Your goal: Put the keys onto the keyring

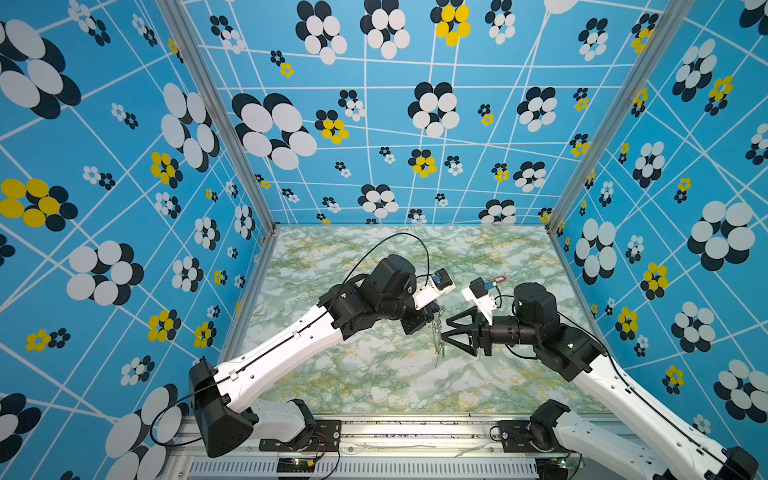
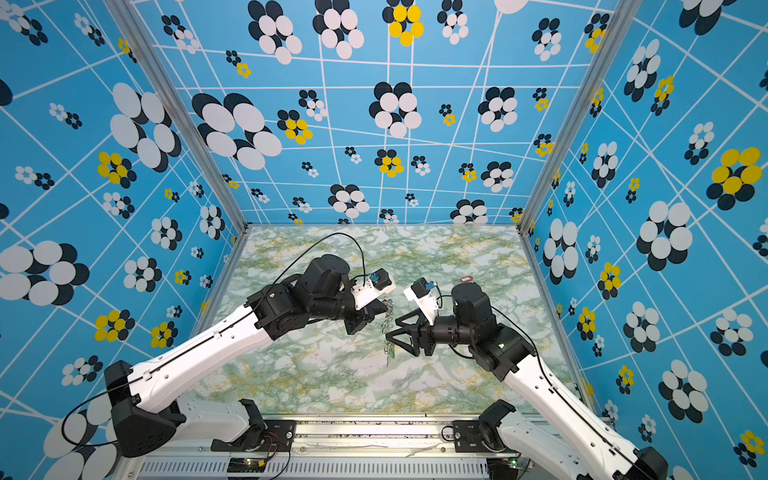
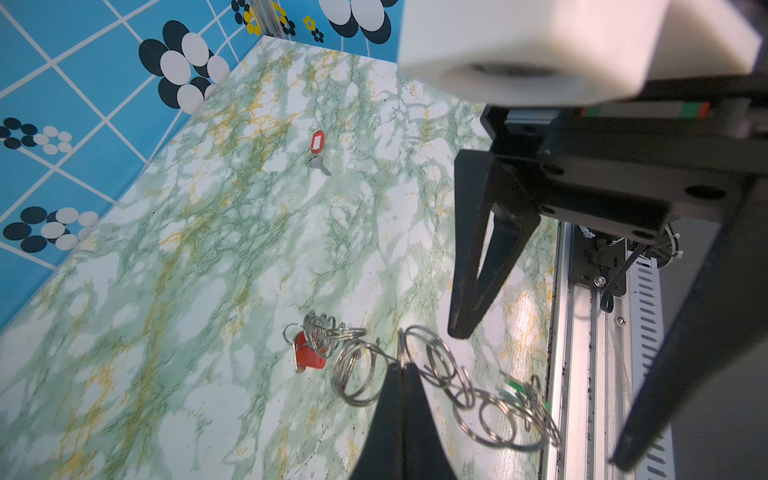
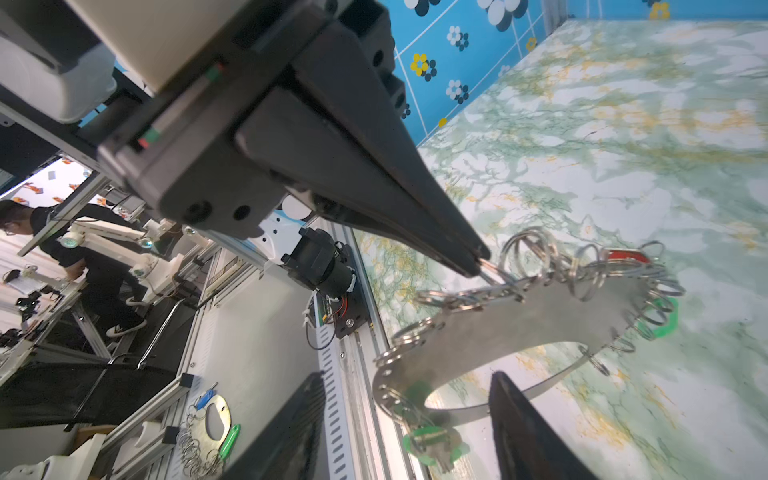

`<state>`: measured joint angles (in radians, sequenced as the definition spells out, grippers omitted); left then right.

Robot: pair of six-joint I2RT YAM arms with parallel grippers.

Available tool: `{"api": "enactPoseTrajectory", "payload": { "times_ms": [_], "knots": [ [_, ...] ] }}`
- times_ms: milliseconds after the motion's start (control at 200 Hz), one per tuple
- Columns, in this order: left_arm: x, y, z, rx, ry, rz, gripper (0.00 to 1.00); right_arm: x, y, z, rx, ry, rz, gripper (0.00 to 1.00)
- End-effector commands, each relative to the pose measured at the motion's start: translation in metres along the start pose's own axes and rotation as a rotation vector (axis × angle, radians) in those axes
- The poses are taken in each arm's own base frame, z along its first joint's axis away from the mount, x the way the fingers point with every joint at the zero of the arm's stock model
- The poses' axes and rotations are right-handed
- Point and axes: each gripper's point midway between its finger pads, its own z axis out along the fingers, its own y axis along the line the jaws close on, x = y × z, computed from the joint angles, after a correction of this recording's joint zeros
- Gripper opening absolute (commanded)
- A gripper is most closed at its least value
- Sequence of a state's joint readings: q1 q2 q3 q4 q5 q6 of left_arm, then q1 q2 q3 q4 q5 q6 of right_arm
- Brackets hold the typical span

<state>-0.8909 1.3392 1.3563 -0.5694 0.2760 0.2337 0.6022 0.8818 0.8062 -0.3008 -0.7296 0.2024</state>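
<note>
Keyring (image 4: 519, 328) hangs from the left gripper (image 4: 478, 261), pinched shut on one edge ring — crescent plate plain in the right wrist view, edge-on in both top views. Right gripper (image 1: 445, 331) gapes beside it; red key tag (image 3: 317, 143) lies apart on the table (image 3: 208, 249).

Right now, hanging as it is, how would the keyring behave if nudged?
Probably swings and twists: the left gripper pinches just one edge ring, so the keyring dangles. Its flat metal plate looks rigid and likely heavy for its size. The loose rings and green tag should flop about.
</note>
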Motion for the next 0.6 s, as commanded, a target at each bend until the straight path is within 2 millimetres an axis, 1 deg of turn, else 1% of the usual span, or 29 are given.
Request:
{"api": "enactPoseTrajectory", "payload": {
  "times_ms": [0,90,130,205,230,295,385,460,530,595],
  "knots": [
    [-0.032,0.004,-0.015,-0.031,-0.098,0.045,0.0,0.009,0.012,0.007,-0.079,0.036,0.002,0.64],
    [-0.032,0.003,-0.016,-0.024,-0.098,0.049,0.0,0.011,0.023,0.009,-0.119,0.05,-0.008,0.64],
    [-0.032,0.001,-0.016,-0.018,-0.1,0.057,0.0,0.012,0.022,0.009,-0.11,0.058,-0.017,0.65],
    [-0.031,-0.005,-0.018,0.011,-0.108,0.09,0.0,0.013,0.008,0.0,0.014,0.054,-0.067,0.68],
    [-0.031,-0.01,-0.019,0.034,-0.115,0.118,0.0,0.012,0.002,-0.005,0.067,0.039,-0.089,0.7],
    [-0.028,-0.023,-0.025,0.088,-0.148,0.199,0.0,0.008,-0.013,-0.016,0.18,0.007,-0.125,0.73],
    [-0.019,-0.043,-0.035,0.157,-0.203,0.337,0.0,0.003,-0.025,-0.027,0.266,-0.006,-0.153,0.75],
    [-0.017,-0.051,-0.046,0.163,-0.258,0.427,0.0,-0.003,-0.029,-0.032,0.293,-0.002,-0.173,0.77],
    [-0.018,-0.056,-0.058,0.184,-0.29,0.466,0.0,-0.007,-0.031,-0.034,0.306,0.012,-0.207,0.78],
    [-0.019,-0.065,-0.068,0.23,-0.308,0.511,0.0,-0.011,-0.03,-0.038,0.315,0.024,-0.255,0.79]
  ]
}}
